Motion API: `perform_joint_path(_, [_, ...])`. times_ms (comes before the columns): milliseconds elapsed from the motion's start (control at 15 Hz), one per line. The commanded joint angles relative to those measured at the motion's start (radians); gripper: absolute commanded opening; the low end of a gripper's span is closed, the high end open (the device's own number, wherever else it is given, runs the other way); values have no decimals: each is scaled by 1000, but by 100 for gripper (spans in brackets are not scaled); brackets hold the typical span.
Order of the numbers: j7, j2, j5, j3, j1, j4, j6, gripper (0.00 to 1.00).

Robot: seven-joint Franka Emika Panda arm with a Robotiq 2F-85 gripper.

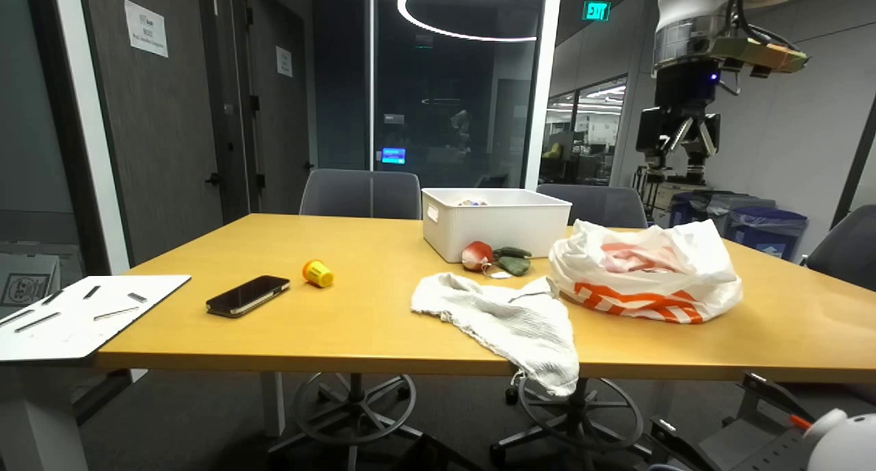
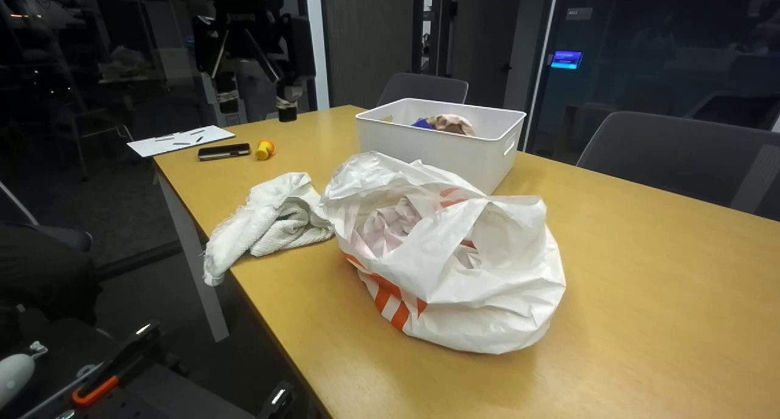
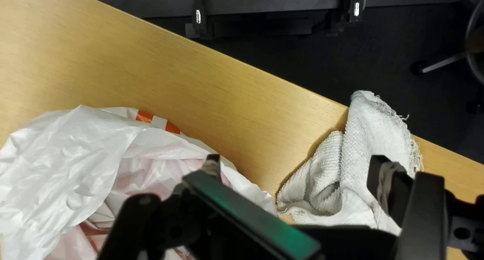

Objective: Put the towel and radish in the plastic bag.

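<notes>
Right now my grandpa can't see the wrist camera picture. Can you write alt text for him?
An open end effector hangs over a wooden table, with a crumpled white plastic bag on the picture's left and a white towel on its right. The towel's frayed side pokes past the table edge.

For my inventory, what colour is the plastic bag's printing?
Orange, on the white plastic bag, clearest in an exterior view.

The white arm hangs from the upper right of the frame in an exterior view, its silver wrist upright. The black gripper points downward, its fingers spread apart; in the wrist view they show at lower middle and lower right.
</notes>
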Motion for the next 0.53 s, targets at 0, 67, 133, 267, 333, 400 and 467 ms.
perform_joint_path(0, [3,73,-52,42,2,52,45,100])
perform_joint_path(67, [7,119,-92,70,8,90,67,100])
perform_joint_path(133, [20,160,-134,98,11,125,95,100])
perform_joint_path(267, [26,265,-200,146,29,205,162,100])
perform_joint_path(333, [15,310,-226,160,39,234,216,100])
perform_joint_path(400, [-3,366,-247,170,49,267,270,100])
perform_joint_path(467, [-26,423,-245,171,65,296,340,100])
